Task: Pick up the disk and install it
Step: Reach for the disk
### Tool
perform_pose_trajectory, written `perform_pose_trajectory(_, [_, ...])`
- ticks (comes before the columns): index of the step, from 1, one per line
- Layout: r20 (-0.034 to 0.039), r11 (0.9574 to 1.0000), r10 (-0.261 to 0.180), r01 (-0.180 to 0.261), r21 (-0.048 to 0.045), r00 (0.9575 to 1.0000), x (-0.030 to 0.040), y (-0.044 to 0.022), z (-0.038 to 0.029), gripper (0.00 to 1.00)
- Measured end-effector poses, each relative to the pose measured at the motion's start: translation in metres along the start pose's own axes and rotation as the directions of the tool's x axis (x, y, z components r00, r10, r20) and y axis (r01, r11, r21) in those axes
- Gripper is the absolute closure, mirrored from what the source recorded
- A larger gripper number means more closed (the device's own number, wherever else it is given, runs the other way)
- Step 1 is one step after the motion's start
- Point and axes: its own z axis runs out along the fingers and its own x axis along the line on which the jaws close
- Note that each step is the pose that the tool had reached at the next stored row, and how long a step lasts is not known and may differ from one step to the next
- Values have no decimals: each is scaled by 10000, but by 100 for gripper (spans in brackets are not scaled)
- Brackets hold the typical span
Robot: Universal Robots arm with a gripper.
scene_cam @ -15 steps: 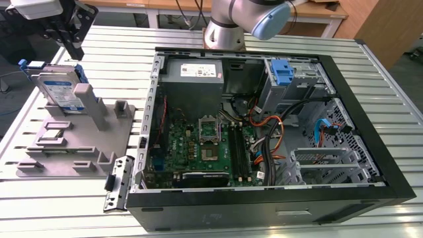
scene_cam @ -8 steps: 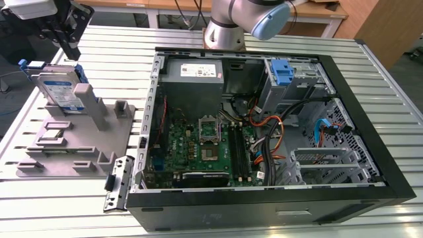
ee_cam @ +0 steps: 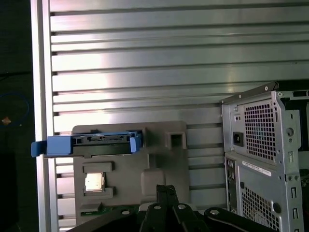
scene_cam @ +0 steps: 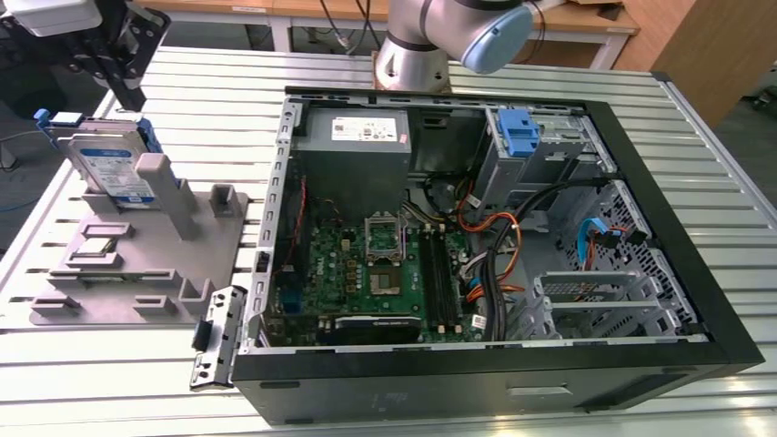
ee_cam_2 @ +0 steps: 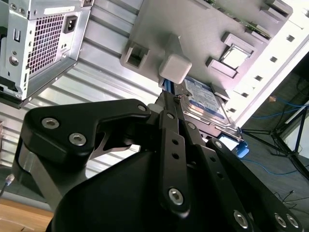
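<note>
The disk (scene_cam: 109, 168) stands on its short end in a slot of the grey stand (scene_cam: 182, 246), which lies on the slatted table (scene_cam: 364, 73) at the exterior view's left of the open computer case (scene_cam: 680, 273). The disk's long axis runs nearly upright, with the top leaning a little toward the exterior view's left. Its labelled face shows in the exterior view, and blue rails (scene_cam: 148, 137) run along its edges. The gripper (scene_cam: 127, 96) hangs just above the disk's top edge, apart from it. In both wrist views its jaws are pressed together on nothing, pointing toward the stand.
</note>
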Motion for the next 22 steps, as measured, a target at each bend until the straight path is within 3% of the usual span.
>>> perform_pose_trajectory(8, [-1, 10000, 0, 0, 1, 10000, 70, -6, 14, 90])
perform_pose_trajectory(22, [-1, 10000, -1, 1, 1, 10000, 98, -8, 14, 90])
